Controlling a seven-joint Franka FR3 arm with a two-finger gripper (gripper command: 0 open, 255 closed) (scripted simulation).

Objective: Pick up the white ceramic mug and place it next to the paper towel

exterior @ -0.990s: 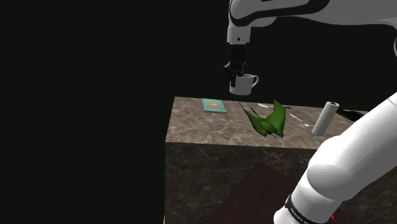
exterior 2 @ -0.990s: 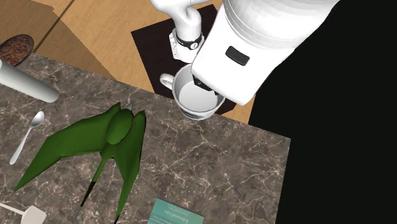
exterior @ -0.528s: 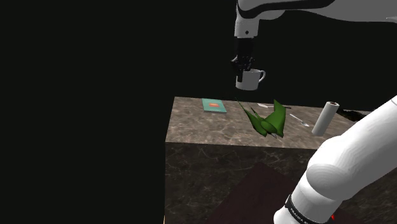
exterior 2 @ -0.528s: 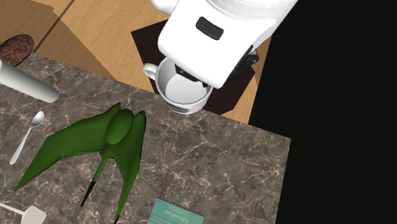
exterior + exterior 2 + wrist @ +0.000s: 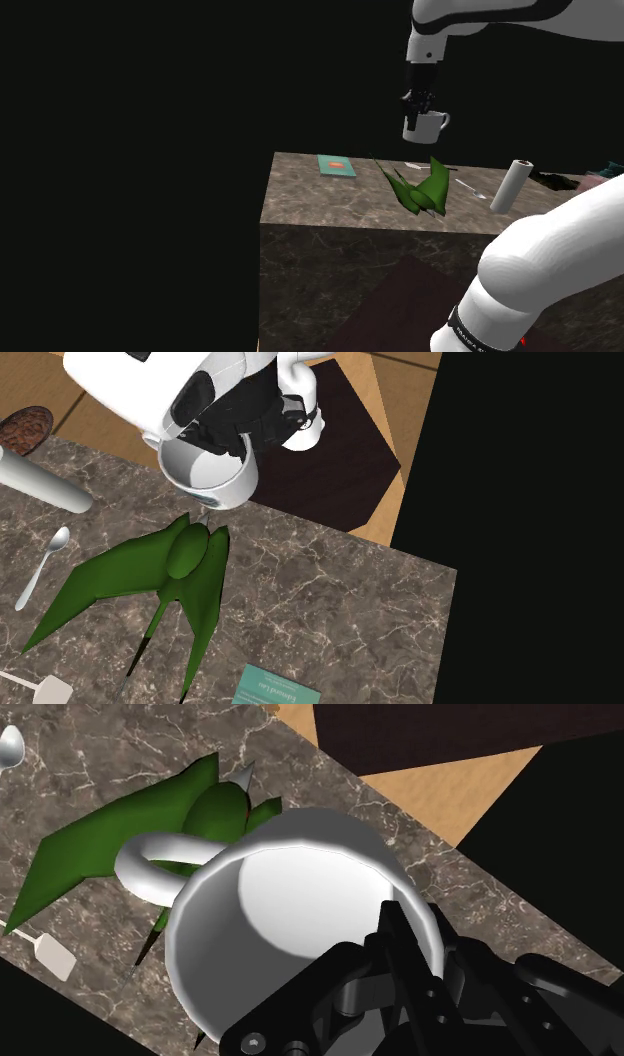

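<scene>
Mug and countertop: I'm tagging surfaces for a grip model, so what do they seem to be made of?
The mug looks like glazed ceramic: plain white and smooth, with a soft sheen inside, though enamelled metal or plastic could look the same. The countertop looks like polished marble or similar stone: grey-brown with pale branching veins.

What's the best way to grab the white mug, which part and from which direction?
By the rim, from straight above: the mug hangs upright with its mouth open upward, so one of the fingers fits inside the wall and one outside. Choose the side opposite the handle, which juts sideways, as in the present grip.
</scene>
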